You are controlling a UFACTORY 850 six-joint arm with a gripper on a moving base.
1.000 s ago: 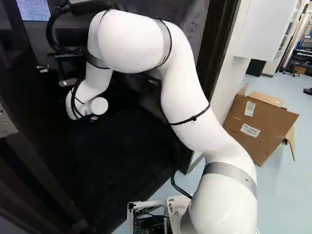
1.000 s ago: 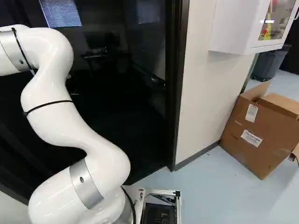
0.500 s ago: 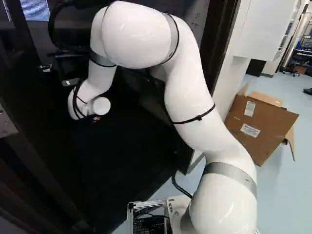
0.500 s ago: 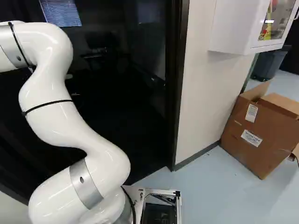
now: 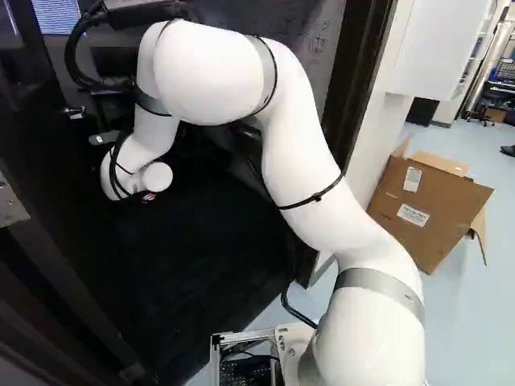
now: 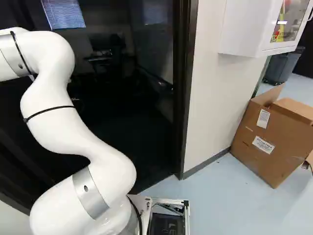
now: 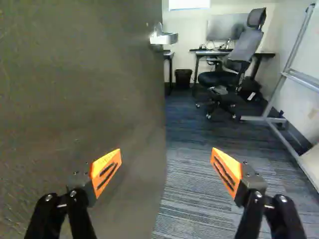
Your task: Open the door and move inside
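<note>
The dark door is standing open, its free edge running ahead of the gap between the gripper's fingers, with a carpeted room showing past it. The white arm is reaching into the doorway, at the left of both base views. The dark door frame is bordering the opening. Beyond the gripper, a worktop is carrying a monitor, and a high-backed office chair is standing in front of it. Outside, a cardboard box is lying tilted near the wall, below and beside a white wall cabinet. The gripper is holding its orange-padded fingers wide apart, gripping nothing. The metal lever handle is projecting from the door near its free edge, well ahead of the fingers
</note>
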